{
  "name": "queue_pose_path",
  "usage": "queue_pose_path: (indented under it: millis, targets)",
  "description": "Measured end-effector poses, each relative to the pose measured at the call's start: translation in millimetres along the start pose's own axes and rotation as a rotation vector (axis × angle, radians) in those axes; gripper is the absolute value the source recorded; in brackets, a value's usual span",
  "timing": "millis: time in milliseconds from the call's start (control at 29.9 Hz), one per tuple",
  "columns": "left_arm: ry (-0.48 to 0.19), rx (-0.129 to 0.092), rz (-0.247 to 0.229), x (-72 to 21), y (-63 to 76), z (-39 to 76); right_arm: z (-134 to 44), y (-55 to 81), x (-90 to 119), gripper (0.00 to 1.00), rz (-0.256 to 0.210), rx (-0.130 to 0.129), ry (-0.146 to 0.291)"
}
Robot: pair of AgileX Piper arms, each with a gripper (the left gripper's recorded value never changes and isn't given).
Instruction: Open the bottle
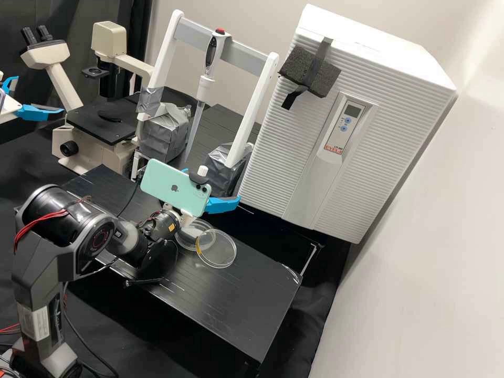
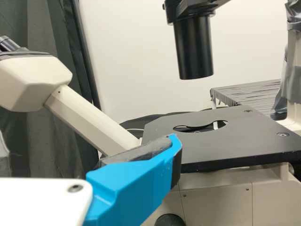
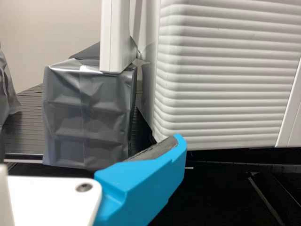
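My right gripper [image 1: 212, 190] hangs over the black bench [image 1: 247, 299], close to the big white ribbed machine [image 1: 336, 121]. It stands open; its blue finger [image 3: 150, 174] has a bare dark pad with nothing against it. A mint phone [image 1: 176, 186] on the wrist hides its other finger. My left gripper [image 1: 23, 98] is at the far left beside the microscope [image 1: 89, 131], also open, its blue finger [image 2: 141, 169] level with the black stage [image 2: 235, 136]. No bottle can be made out. Two clear petri dishes [image 1: 216, 252] lie on the bench just below the right gripper.
A white frame holding a pipette [image 1: 207, 73] stands behind the right gripper, its feet wrapped in grey tape [image 3: 87, 117]. The microscope's objective [image 2: 193, 42] hangs above the stage. The bench edge [image 1: 278, 336] drops off at the front right.
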Motion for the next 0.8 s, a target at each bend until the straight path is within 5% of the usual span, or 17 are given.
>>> queue_pose_path:
  millis: [334, 401, 501, 702, 802]
  targets:
    - [-0.010, 0.005, -0.001, 0.0, -0.1, 0.9, 0.0, 0.0, 0, 1.00, 0.000, 0.000, 0.000]
    - [-0.035, -0.020, -0.006, -0.5, -0.9, 3.2, 0.0, 0.0, 0, 1.00, 0.000, 0.000, 0.000]
    - [-0.115, -0.063, -0.003, -3.3, -0.5, 11.4, 0.0, 0.0, 0, 1.00, 0.000, 0.000, 0.000]
    - [-0.311, -0.068, 0.046, -17.1, 6.4, 32.1, 0.0, 0.0, 0, 1.00, 0.000, 0.000, 0.000]
    - [-0.377, -0.092, 0.079, -22.7, 7.9, 37.3, 0.0, 0.0, 0, 1.00, 0.000, 0.000, 0.000]
